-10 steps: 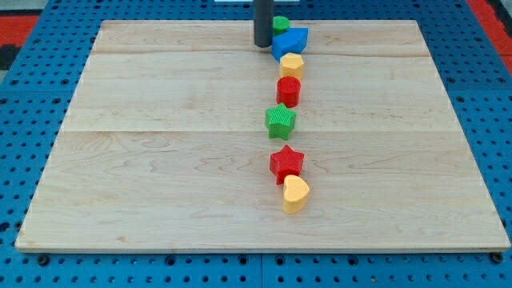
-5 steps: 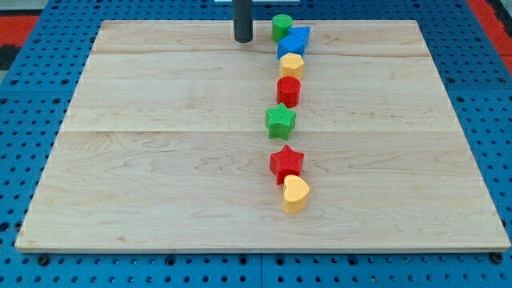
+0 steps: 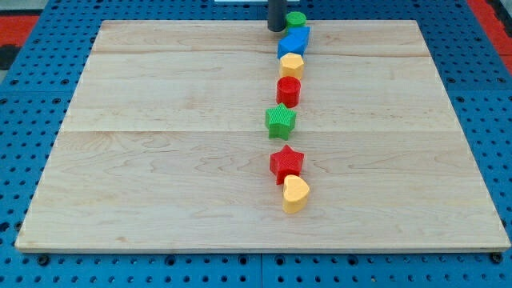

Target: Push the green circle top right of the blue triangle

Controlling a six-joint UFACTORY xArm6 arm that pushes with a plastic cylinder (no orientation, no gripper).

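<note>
The green circle (image 3: 297,19) sits at the board's top edge, just above the blue triangle (image 3: 294,42) and touching it. My tip (image 3: 276,30) is at the top edge, right beside the green circle on its left and just above-left of the blue triangle.
Below the blue triangle a column of blocks runs down the board: a yellow block (image 3: 291,64), a red cylinder (image 3: 288,91), a green star (image 3: 281,121), a red star (image 3: 286,163) and a yellow heart (image 3: 295,193). The wooden board (image 3: 160,160) lies on a blue pegboard.
My tip swung left away from the blocks, then came back right and up against the green circle. The green circle has moved right and up, from above-left of the blue triangle to above it.
</note>
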